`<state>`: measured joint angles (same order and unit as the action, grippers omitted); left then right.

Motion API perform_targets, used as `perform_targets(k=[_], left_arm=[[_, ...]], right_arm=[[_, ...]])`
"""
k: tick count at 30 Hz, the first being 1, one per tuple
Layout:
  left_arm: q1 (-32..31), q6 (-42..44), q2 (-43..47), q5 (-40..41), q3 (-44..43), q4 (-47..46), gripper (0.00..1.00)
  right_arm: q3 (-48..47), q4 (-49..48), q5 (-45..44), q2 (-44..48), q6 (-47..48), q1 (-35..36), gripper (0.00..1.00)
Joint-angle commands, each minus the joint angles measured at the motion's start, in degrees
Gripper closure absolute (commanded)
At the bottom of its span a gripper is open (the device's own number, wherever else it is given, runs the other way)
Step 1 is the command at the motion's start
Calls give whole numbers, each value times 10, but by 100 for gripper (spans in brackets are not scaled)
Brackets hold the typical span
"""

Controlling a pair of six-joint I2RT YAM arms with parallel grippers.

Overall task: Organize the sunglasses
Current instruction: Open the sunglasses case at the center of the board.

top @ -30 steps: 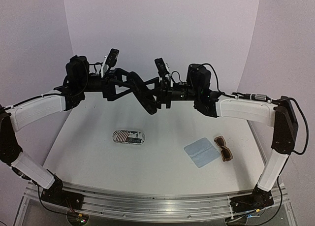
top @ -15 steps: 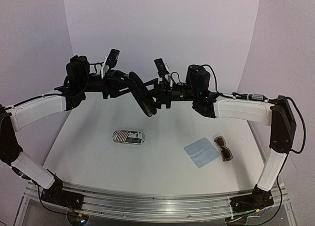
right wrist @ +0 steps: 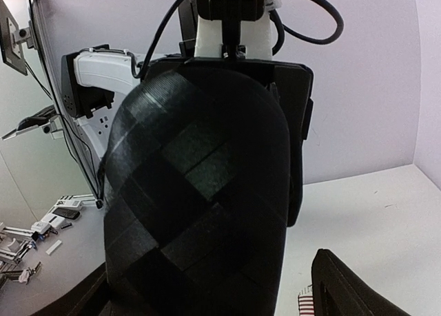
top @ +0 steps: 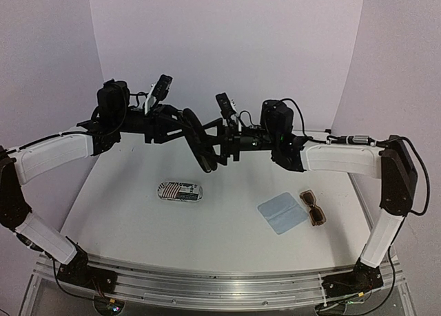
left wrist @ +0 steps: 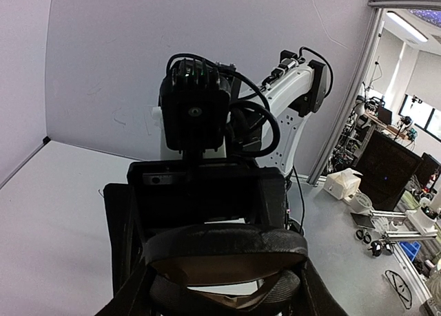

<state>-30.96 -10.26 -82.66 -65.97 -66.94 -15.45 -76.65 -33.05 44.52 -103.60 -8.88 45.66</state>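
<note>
A black woven case (top: pixel 200 140) hangs in mid-air between my two arms, above the back of the table. My left gripper (top: pixel 180 123) is shut on it. In the left wrist view the case (left wrist: pixel 227 250) gapes slightly and shows a brown lining. My right gripper (top: pixel 224 142) is at the case's other side. In the right wrist view the case (right wrist: pixel 200 206) fills the frame, and a thin strip of table shows between it and one finger (right wrist: pixel 351 288). The brown sunglasses (top: pixel 313 207) lie folded on the table at the right. The white sunglasses are out of view.
A stripe-patterned case (top: pixel 179 191) lies shut on the table left of centre. A light-blue cloth (top: pixel 282 213) lies just left of the brown sunglasses. Purple walls close the table at the back and sides.
The two grippers have stayed about as far apart. The black case has tilted and its lower end has dropped down and to the left. Nothing on the table has moved.
</note>
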Motion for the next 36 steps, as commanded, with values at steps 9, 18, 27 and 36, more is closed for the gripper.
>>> perform_targets(k=[9,18,27,36], left_arm=[[-3,19,18,-12,-22,10,100],[-3,32,24,-10,-23,41,100],[-3,45,26,-10,-24,62,100],[1,47,25,14,-30,88,100]], right_arm=[[33,38,-103,51,6,-9,33],[72,49,-213,98,18,-23,40],[95,59,-248,121,16,-39,42],[103,70,-248,133,13,-53,37]])
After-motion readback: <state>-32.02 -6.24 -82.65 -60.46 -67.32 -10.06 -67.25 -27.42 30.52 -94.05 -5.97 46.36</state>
